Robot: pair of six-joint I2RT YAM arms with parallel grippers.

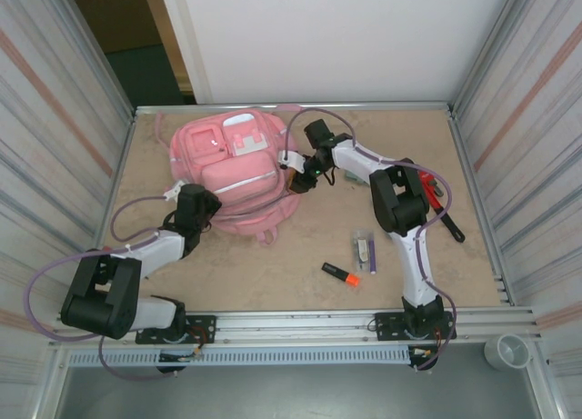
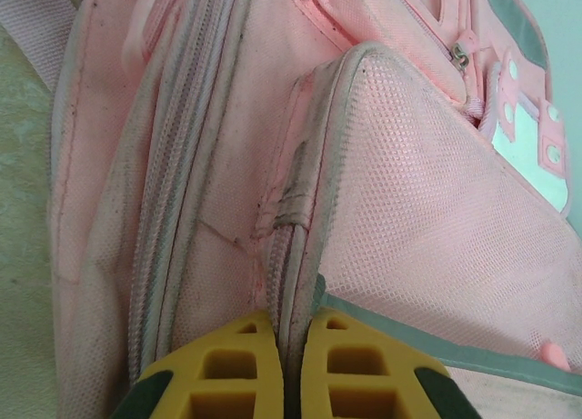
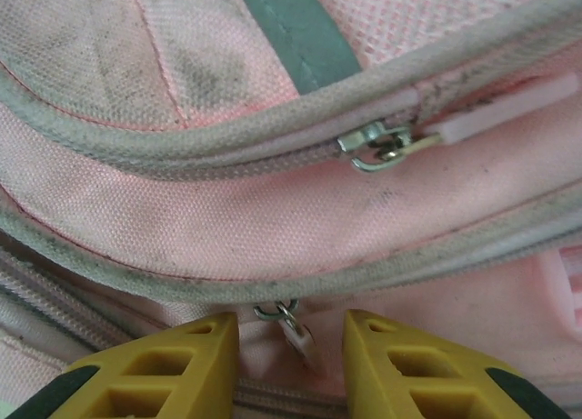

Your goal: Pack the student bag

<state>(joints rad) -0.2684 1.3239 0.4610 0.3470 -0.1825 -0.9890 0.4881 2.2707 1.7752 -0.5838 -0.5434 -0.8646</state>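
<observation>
Pinching a seam on the pink backpack [image 1: 232,169], left gripper [image 2: 291,328] is clamped tight. Backpack lies far-left of centre on the table [image 1: 273,264]. Right gripper [image 3: 291,324] is partly open at its right edge, a zip pull [image 3: 296,335] loose between the fingers.

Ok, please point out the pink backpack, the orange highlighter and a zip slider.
pink backpack [image 1: 236,178]: top view, front pocket.
orange highlighter [image 1: 342,274]: top view, its middle.
zip slider [image 3: 380,146]: right wrist view, metal body.
</observation>
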